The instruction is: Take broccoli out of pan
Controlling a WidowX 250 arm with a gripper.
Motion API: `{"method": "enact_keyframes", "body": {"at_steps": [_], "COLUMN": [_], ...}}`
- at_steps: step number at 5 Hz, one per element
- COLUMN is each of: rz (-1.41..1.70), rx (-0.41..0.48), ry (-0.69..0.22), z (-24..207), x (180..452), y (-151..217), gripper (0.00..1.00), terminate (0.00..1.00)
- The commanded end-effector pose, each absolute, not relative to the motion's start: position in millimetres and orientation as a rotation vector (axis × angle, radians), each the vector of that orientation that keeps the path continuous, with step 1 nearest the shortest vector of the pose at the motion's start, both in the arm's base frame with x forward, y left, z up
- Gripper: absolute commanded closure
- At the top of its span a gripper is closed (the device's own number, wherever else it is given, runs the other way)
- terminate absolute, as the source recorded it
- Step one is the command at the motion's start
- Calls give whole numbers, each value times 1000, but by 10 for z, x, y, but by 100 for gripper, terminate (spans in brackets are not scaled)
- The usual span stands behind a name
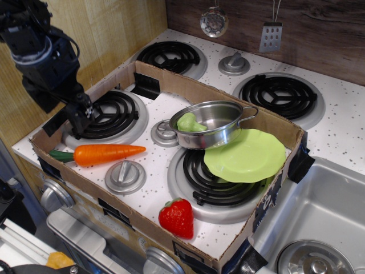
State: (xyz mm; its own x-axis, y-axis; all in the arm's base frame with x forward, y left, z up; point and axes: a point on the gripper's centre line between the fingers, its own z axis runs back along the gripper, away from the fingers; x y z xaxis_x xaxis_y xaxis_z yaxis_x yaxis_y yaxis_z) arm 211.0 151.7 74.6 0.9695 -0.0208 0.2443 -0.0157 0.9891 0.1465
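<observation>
The pale-green broccoli [189, 122] lies inside the shiny steel pan [214, 123], against its left wall. The pan sits tilted on the front right burner, partly resting on the lime-green plate [246, 156]. My black gripper [81, 112] hangs at the far left over the front left burner [111, 114], well away from the pan. Its fingers look close together with nothing between them.
A cardboard tray wall [188, 88] rings the stove's front part. A carrot [102, 153] lies at the front left, a strawberry [177, 217] at the front edge. Knobs [125, 176] stand between the burners. A sink [319, 228] is at the right. Utensils hang on the back wall.
</observation>
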Motion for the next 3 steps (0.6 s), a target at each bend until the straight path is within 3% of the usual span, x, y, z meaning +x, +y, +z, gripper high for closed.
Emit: {"method": "enact_keyframes", "body": {"at_steps": [1,2,3], "rz": [377,598,818], "rx": [234,195,55], "ry": [-286,-227,-131], "z": [1110,1158,1115], "x": [2399,2541,2749], "y": [1273,1146,1143], "gripper": [0,0,0], "terminate": [0,0,0]}}
